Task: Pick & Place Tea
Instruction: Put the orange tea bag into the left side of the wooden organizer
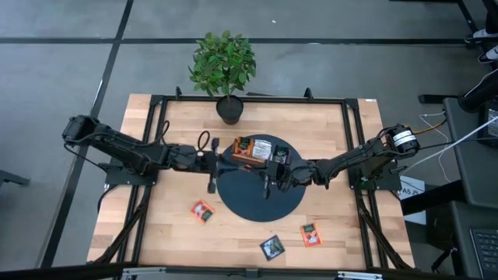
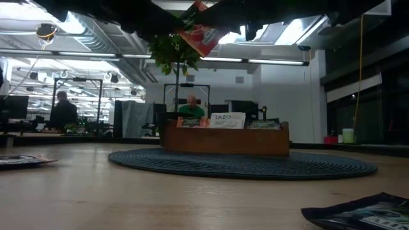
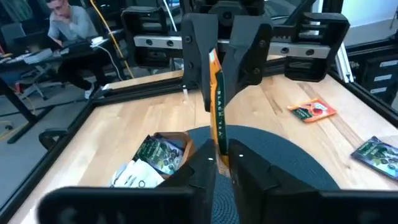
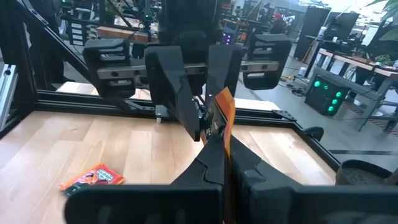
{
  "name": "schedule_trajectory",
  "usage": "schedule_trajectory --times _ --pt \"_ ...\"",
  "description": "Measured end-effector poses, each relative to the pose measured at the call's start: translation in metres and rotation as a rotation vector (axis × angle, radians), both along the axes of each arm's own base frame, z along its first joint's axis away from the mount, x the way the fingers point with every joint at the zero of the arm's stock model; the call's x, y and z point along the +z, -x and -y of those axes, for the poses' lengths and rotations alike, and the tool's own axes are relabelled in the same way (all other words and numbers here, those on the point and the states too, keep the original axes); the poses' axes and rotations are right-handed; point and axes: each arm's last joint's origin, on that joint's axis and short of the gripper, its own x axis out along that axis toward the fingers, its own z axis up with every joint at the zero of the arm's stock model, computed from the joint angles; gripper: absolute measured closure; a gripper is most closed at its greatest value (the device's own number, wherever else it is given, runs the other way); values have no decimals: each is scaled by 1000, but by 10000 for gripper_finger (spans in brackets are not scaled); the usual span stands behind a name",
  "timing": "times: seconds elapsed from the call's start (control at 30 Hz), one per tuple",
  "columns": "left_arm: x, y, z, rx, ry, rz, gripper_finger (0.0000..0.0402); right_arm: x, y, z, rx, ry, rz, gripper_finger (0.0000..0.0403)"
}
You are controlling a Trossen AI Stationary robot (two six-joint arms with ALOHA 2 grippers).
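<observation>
Where the two arms met nose to nose, the right gripper [image 4: 221, 163] was clenched on one edge of a small flat orange tea sachet [image 3: 217, 106], and the left gripper [image 3: 225, 171] appeared closed against the opposite edge, so both held it at once. The sachet stood edge-on in the air, clear of the dark round woven mat [image 1: 257, 206] below and beside the long brown wooden tray [image 2: 223, 140], which already carried several sachets. Three loose sachets lay on the wooden table [image 1: 342, 233], the nearest an orange one [image 1: 203, 211]. In my judgement this was a handover. Done well, the receiving grip would be firm before the right jaws let go, and the arms would part straight back without twisting the sachet.
</observation>
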Motion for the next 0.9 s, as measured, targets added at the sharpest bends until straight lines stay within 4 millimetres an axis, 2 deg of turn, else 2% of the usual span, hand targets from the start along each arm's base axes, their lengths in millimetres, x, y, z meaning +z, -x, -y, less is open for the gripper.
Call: schedule_trajectory --times 0.13,0.3,0.4,0.5,0.63,0.77,0.9 --pt "-3 1 0 -13 -2 -29 394 0 0 0 1 1 -3 403" --pt "-3 1 0 -23 -9 -35 399 -1 0 0 3 -2 -4 399" --pt "-3 1 0 -25 -16 -38 399 -1 0 0 3 -3 -3 379" --pt "-5 1 0 -25 -20 -50 399 1 0 0 3 1 3 338" --pt "-1 5 0 -26 -22 -54 399 7 3 -1 5 18 11 263" --pt "14 9 -2 -22 -39 -110 399 10 7 0 6 26 -25 196" --pt "29 11 -8 3 -54 -222 399 13 14 2 -1 -21 -78 163"
